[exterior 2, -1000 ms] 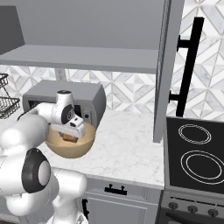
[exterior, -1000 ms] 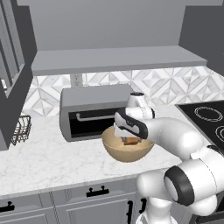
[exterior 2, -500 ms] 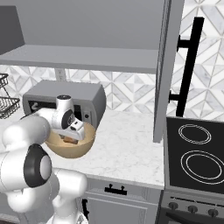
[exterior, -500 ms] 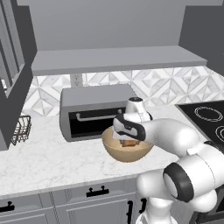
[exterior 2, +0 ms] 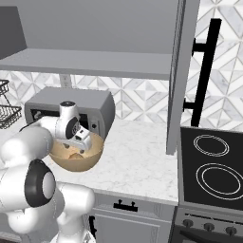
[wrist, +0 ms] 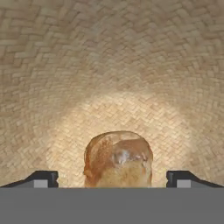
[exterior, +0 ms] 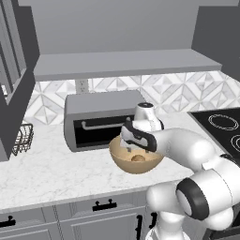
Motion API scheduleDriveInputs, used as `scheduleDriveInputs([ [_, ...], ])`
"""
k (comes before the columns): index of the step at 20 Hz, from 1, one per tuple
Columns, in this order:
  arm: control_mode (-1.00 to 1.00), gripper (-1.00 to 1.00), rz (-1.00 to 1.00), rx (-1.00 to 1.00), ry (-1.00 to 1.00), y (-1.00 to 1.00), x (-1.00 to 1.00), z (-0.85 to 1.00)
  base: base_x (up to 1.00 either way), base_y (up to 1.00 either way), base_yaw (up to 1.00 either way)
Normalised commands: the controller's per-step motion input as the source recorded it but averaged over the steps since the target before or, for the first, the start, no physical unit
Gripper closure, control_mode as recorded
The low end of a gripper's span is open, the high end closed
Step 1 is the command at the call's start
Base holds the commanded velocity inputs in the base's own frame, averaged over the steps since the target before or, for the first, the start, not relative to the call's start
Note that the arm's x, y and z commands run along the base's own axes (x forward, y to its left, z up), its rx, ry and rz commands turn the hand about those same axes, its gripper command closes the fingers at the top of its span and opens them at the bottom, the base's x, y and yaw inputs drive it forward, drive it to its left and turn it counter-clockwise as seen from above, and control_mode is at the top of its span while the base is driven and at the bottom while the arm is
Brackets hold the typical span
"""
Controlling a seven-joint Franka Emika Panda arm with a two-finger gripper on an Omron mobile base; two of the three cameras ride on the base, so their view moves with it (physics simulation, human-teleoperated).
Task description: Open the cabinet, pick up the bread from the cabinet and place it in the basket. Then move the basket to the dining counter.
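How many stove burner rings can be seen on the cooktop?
2: on the black cooktop beside the counter, a smaller burner ring behind and a larger burner ring in front. Others may lie past the frame edge.

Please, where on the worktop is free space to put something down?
Free marble lies between the basket and the stove, and left of the basket toward the wire basket. It is crowded where the gripper, basket and toaster oven meet.
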Motion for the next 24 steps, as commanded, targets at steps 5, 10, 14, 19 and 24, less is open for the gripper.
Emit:
scheduleDriveInputs([
  [5,-1.00,-1.00,-0.14,0.00,-0.05,-0.14,-0.66,0.73,0.00,0.00,0.00],
  [10,-1.00,-1.00,-0.18,0.06,0.00,-0.64,-0.88,0.50,0.00,0.00,0.00],
  [14,-1.00,-1.00,-0.11,0.04,0.00,-0.85,-0.28,0.07,0.00,0.00,0.00],
  [19,-1.00,-1.00,-0.01,0.01,0.00,-0.40,0.18,0.05,0.00,0.00,0.00],
  [24,-1.00,-1.00,0.00,0.03,0.00,-0.03,0.63,0.00,0.00,0.00,0.00],
])
